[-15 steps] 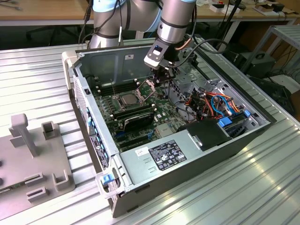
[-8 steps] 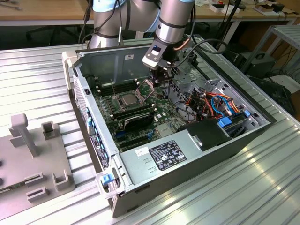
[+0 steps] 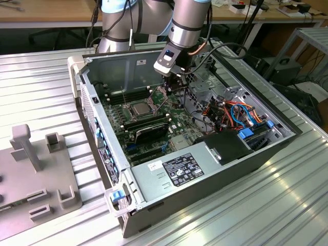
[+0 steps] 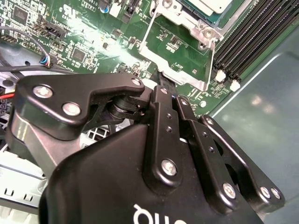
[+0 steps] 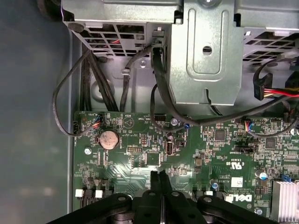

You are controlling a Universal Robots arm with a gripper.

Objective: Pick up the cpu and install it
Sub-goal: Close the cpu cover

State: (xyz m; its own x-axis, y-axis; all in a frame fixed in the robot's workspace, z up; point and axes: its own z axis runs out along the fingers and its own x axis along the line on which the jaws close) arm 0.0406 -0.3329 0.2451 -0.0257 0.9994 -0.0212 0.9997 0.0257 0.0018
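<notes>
Ribbed metal bench (image 3: 246, 215) carries open pc case (image 3: 102, 128). cpu (image 3: 139, 108) lies flat in socket on motherboard (image 5: 196, 154). Socket frame (image 4: 177, 70) hinged up. gripper (image 5: 159, 175) closed, nothing seen between fingers, tips at frame edge, near cpu. Judged: cpu light, stiff, thin, fragile underside, slick top. Take by opposite edges, keep level.
</notes>
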